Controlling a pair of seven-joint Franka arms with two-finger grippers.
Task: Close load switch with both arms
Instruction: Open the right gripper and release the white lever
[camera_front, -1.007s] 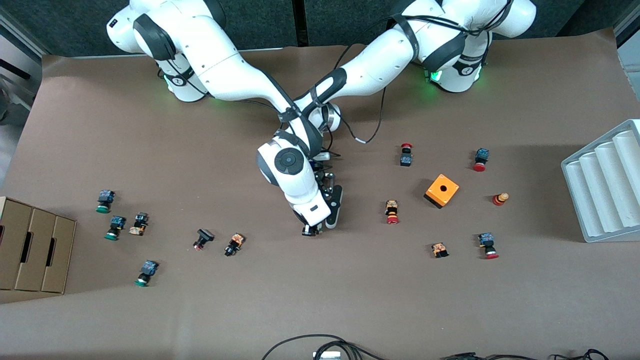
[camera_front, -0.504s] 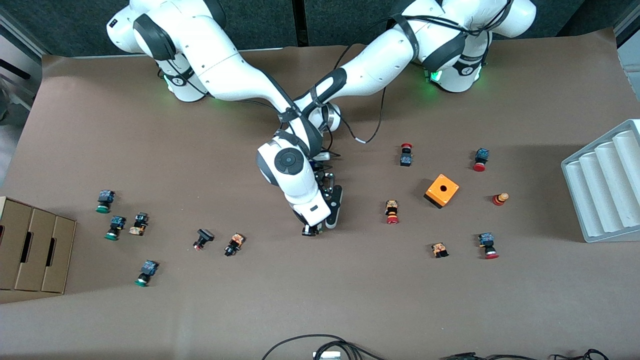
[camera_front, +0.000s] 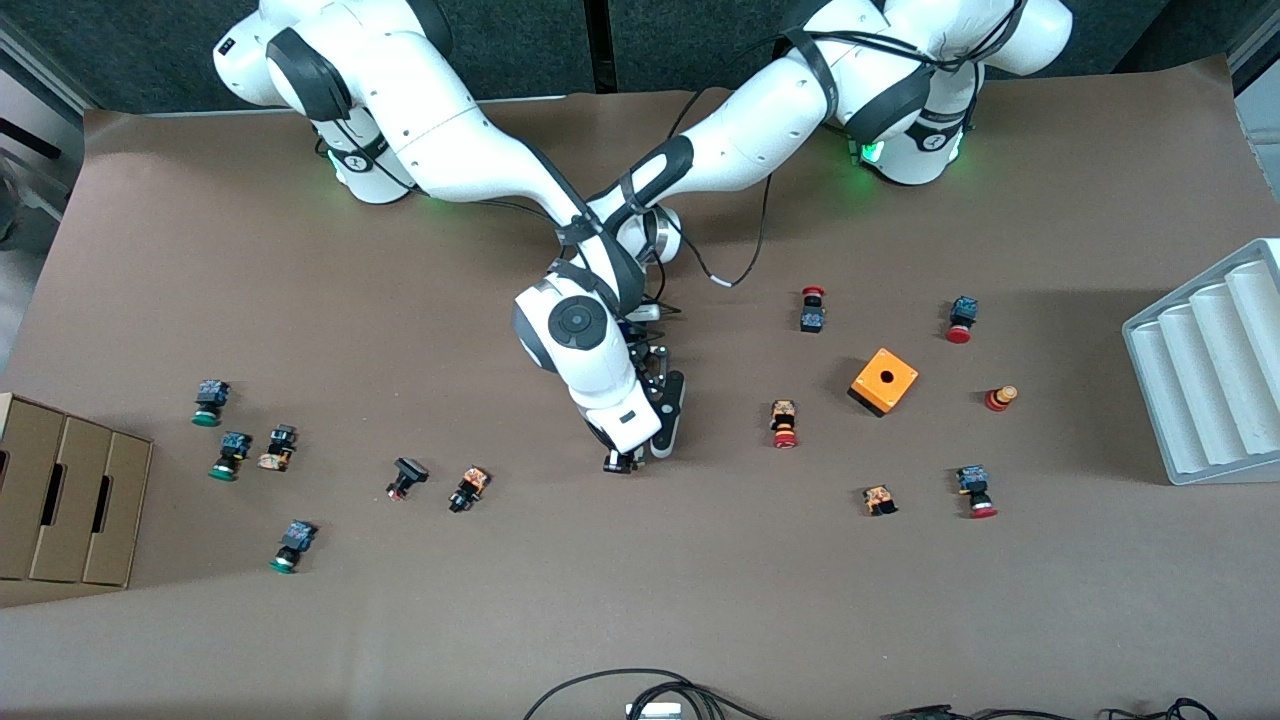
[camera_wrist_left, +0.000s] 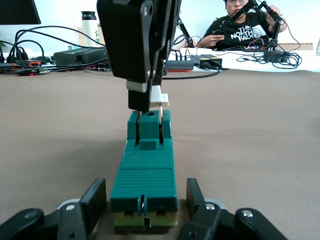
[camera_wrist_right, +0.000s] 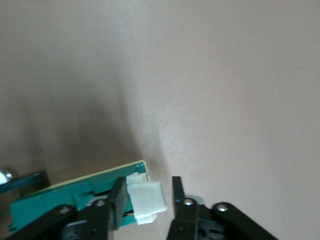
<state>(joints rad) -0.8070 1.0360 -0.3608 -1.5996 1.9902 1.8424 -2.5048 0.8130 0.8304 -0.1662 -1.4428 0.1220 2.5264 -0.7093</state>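
Observation:
The load switch (camera_wrist_left: 145, 175) is a narrow green block lying flat on the brown table, with a white tab (camera_wrist_left: 161, 96) at one end. My left gripper (camera_wrist_left: 146, 182) sits low at the other end, its fingers open on either side of the block. My right gripper (camera_wrist_left: 149, 135) comes down from above over the tab end. In the right wrist view the white tab (camera_wrist_right: 147, 197) lies against one finger, with a clear gap to the other, so the right gripper (camera_wrist_right: 148, 182) is open. In the front view the right gripper (camera_front: 625, 460) is mid-table and the switch is hidden under the right arm's wrist.
Small red- and green-capped push buttons (camera_front: 784, 424) lie scattered toward both ends of the table. An orange box (camera_front: 884, 381) and a grey ridged tray (camera_front: 1210, 370) are toward the left arm's end. A cardboard box (camera_front: 70, 500) is at the right arm's end.

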